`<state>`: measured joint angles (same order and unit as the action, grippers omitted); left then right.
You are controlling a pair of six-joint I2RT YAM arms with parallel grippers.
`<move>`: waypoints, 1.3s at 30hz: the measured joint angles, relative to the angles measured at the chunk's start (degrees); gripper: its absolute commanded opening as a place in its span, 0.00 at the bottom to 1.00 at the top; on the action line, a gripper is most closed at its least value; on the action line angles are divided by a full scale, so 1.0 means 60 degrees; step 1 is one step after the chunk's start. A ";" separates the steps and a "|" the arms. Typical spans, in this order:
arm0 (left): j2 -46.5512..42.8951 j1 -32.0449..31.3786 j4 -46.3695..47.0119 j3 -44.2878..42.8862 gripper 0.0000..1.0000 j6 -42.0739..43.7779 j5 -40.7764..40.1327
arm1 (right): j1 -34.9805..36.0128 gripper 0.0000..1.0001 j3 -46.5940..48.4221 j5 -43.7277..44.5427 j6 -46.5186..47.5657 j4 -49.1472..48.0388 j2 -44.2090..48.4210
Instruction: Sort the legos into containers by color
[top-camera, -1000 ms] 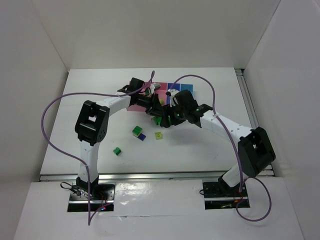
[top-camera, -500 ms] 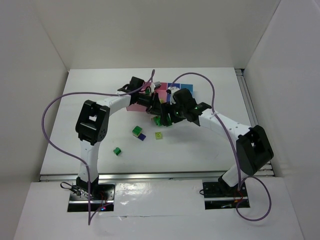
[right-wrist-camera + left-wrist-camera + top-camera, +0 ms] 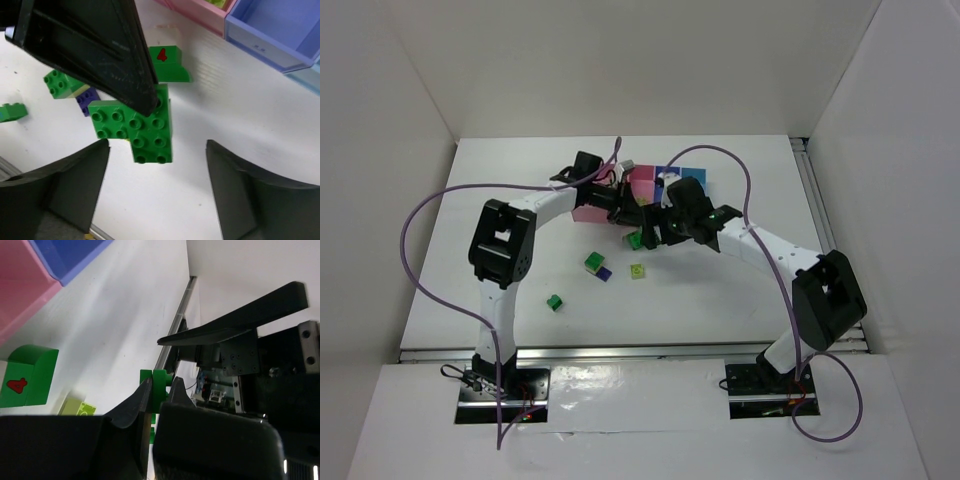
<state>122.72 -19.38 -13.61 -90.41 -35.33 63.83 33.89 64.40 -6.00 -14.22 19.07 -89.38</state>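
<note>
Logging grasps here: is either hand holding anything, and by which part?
The left hand pinches a green lego by one edge; the right hand is open, holding nothing.

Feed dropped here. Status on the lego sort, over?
Left gripper shut on green brick. Right gripper open, straddling same brick. Left finger likely in right's way.

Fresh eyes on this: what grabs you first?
The left hand and right hand crowd together mid-table, just in front of the trays. The left is pinched on an L-shaped green lego cluster, and the right hangs open astride it. A green brick with a red 4 lies just beyond, toward the trays.
</note>
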 measured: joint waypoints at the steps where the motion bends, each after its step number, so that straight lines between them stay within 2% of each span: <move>1: 0.0000 0.0022 0.0062 0.0000 0.00 -0.0164 -0.0033 | 0.0000 0.90 -0.0036 -0.0062 -0.0051 -0.0047 0.0007; 8: -0.0186 0.0193 0.1559 0.0055 0.00 -0.1880 -0.0772 | 0.0000 0.91 -0.0670 -0.0721 -0.1191 -0.0710 0.0339; 12: -0.0874 0.0452 0.3060 0.0816 0.00 -0.3330 -0.1406 | -0.0135 0.87 -0.1388 -0.1009 -0.2149 -0.1501 0.0973; 20: -0.1763 0.0780 0.5781 0.2073 0.00 -0.5963 -0.2353 | -0.1934 0.84 -0.2758 -0.2962 -0.4809 -0.4656 0.1486; 25: -0.1792 0.0761 0.7227 0.2692 0.00 -0.7133 -0.2459 | -0.2240 0.83 -0.2863 -0.4229 -0.6462 -0.7031 0.0900; 31: -0.1792 0.0758 0.8036 0.3056 0.00 -0.7726 -0.2481 | -0.2211 0.76 -0.2863 -0.4987 -0.7606 -0.8808 0.0106; 38: -0.1825 0.0758 0.8207 0.3093 0.00 -0.7901 -0.2495 | -0.2127 0.69 -0.2849 -0.5147 -0.7963 -0.9398 -0.0244; 39: -0.1847 0.0758 0.8200 0.3093 0.00 -0.7894 -0.2495 | -0.2109 0.65 -0.2838 -0.5151 -0.7978 -0.9420 -0.0321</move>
<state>111.63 -14.83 35.59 -71.85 -82.70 48.86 21.23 47.37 -36.91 -62.08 -37.45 -91.31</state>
